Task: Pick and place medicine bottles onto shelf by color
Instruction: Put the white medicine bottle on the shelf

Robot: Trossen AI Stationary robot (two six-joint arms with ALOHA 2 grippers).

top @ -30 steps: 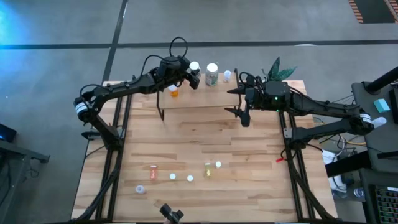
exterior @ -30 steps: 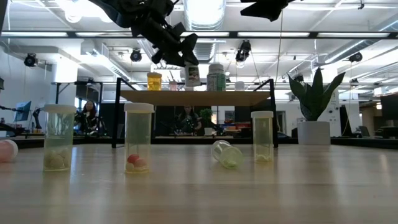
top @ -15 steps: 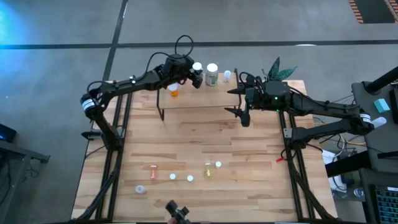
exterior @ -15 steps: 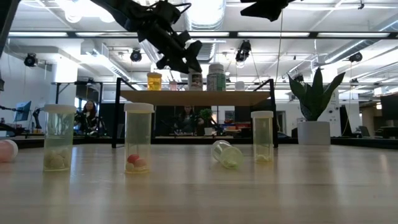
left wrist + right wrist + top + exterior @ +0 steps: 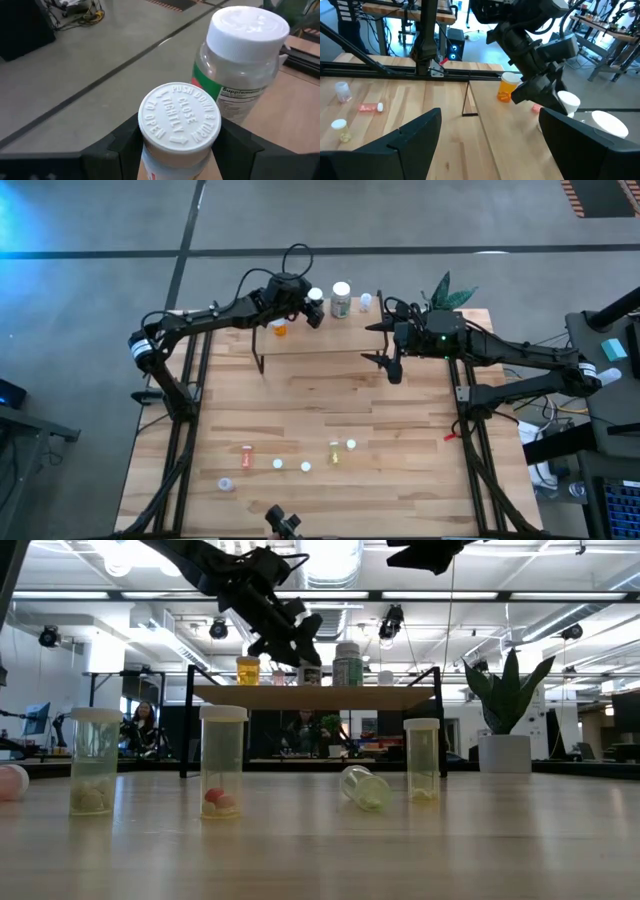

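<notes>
A workshop hall with ceiling lights is stretching behind the plank bench (image 5: 330,410), and I am working at its far edge, over the shelf (image 5: 320,695). My left end effector (image 5: 312,308) is gripping a white-capped bottle (image 5: 179,122) just below its cap, holding it on the shelf board right beside a larger green-labelled bottle (image 5: 241,65); an orange bottle (image 5: 508,86) is standing on the shelf nearby. My right end effector (image 5: 384,345) is waiting with its jaws wide apart above the bench, near the shelf's right end, holding nothing. More small bottles are sitting well apart at the bench's near side. I am judging the held bottle to be light, rigid plastic with smooth, slippery walls, so the body under the ridged cap seems the safest place to hold; set down crooked, it could tip against its neighbour.
</notes>
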